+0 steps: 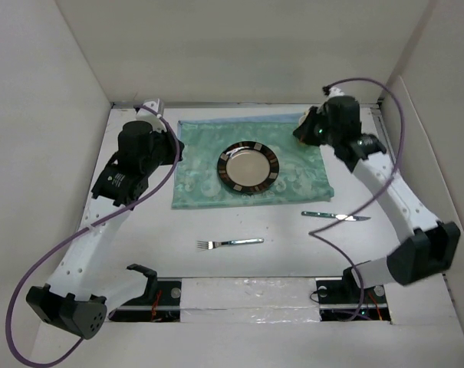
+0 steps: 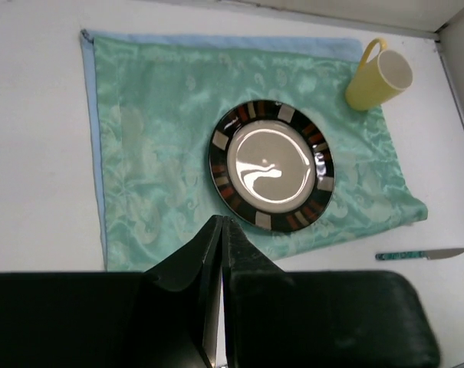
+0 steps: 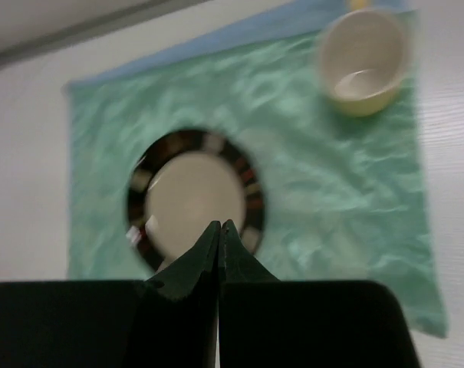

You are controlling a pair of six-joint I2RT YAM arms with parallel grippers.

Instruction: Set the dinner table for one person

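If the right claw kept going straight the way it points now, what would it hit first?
Most likely the plate. In the right wrist view the tips of the shut right claw line up over its patterned rim. Depth is unclear, so it might instead meet the green mat just beside the plate.

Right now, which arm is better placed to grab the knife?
Right. The knife lies right of the plate, beside the right arm; the left gripper sits across the mat, farther away.

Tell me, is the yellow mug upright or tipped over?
Upright: the mug stands on the green mat, its open mouth facing up.
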